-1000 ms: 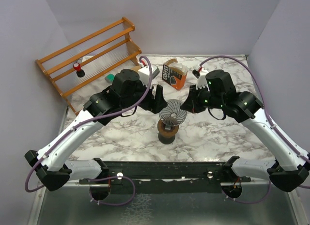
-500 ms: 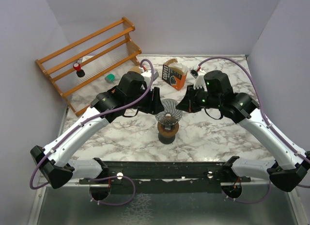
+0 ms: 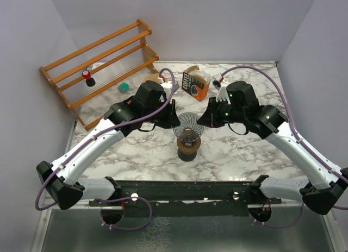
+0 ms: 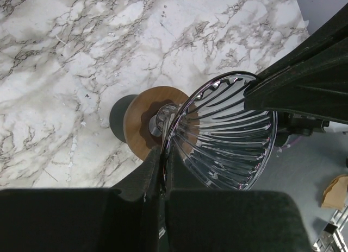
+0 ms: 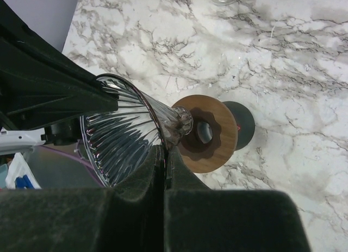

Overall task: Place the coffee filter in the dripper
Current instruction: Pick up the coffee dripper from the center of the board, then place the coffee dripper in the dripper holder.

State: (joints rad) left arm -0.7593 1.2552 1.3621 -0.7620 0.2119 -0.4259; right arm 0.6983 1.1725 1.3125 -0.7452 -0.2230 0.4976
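The glass ribbed dripper (image 3: 188,126) is held tilted above a wooden collar (image 3: 188,145) over a black base (image 3: 188,154) at the table's middle. My left gripper (image 3: 175,118) is shut on the dripper's left rim. In the left wrist view, the left gripper (image 4: 163,154) pinches the rim of the dripper (image 4: 228,138). My right gripper (image 3: 202,119) is shut on the opposite rim. The right wrist view shows the right gripper (image 5: 165,151) on the cone of the dripper (image 5: 125,138) above the collar (image 5: 217,149). I cannot make out the coffee filter with certainty.
A wooden rack (image 3: 98,62) stands at the back left, with a red-capped item (image 3: 87,76) on it and a green object (image 3: 124,87) beside it. An orange coffee box (image 3: 196,83) and a small white object (image 3: 222,84) sit behind the dripper.
My left gripper moved in and closed on the dripper's left rim. The dripper, tipped towards the camera before, is still tipped that way now. The right gripper shifted slightly left with it.
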